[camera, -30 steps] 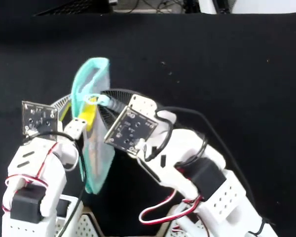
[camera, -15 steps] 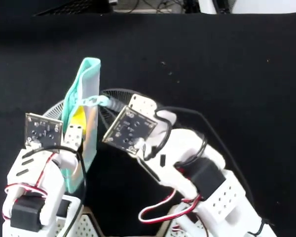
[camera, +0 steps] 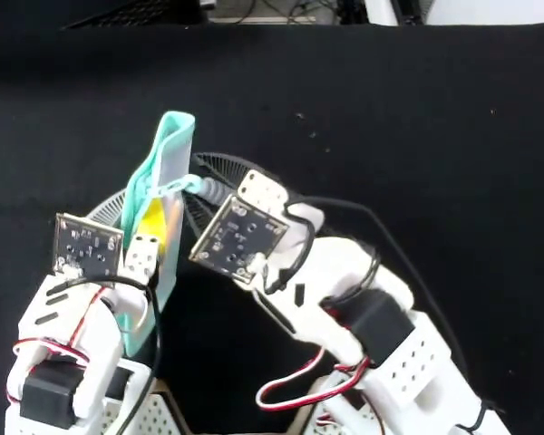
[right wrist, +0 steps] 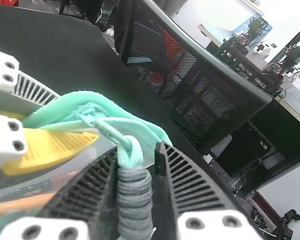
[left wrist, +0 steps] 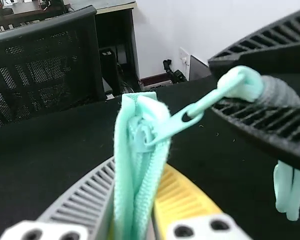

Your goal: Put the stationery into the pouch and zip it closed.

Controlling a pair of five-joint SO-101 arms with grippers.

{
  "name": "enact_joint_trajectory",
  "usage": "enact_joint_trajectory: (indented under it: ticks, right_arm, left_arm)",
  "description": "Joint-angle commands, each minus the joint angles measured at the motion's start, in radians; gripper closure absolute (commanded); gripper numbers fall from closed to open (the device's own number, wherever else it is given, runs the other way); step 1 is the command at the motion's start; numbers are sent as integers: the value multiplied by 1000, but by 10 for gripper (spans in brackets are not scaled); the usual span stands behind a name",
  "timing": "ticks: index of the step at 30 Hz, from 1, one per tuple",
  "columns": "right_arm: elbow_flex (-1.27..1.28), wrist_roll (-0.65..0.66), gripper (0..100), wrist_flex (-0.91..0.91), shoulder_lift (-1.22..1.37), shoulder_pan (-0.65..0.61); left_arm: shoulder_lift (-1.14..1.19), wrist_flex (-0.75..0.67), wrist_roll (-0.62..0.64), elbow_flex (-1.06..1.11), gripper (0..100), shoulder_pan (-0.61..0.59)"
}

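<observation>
A teal pouch (camera: 168, 159) with a clear side hangs upright and edge-on above the black table. My left gripper (camera: 154, 234) is shut on its edge, with the grey and yellow fingers (left wrist: 185, 200) pressed on either side of the zipper tape (left wrist: 140, 165). My right gripper (camera: 201, 187) is slightly open around the zipper pull (left wrist: 205, 102), whose teal tab and grey cord (right wrist: 134, 187) sit between the black fingers (right wrist: 180, 170). The pull is stretched sideways from the slider at the pouch's upper end. A pale stick shape (right wrist: 20, 206) shows through the clear side.
The black table cloth (camera: 417, 127) stretches wide to the right and back. Both arm bases and their red, white and black cables (camera: 290, 385) crowd the front edge. A black mesh chair (right wrist: 200, 85) stands beyond the table.
The left gripper has closed on the pouch, which has turned from broadside to edge-on. The right gripper has stayed in place on the pull.
</observation>
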Motion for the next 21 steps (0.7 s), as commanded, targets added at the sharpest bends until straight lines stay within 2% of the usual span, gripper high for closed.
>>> enact_joint_trajectory:
  ticks: [1, 8, 13, 21]
  right_arm:
    - [-12, -3, 924, 0, -27, -8]
    - [-13, -2, 918, 29, -24, -63]
    - [-54, -3, 838, 95, -22, -112]
    - [-79, 3, 933, 89, -27, -112]
  left_arm:
    - [2, -3, -2, -7, 971, 13]
    - [3, -3, -2, -5, 971, 13]
    - [3, -2, -2, -5, 971, 12]
    - [3, 2, -2, -5, 971, 12]
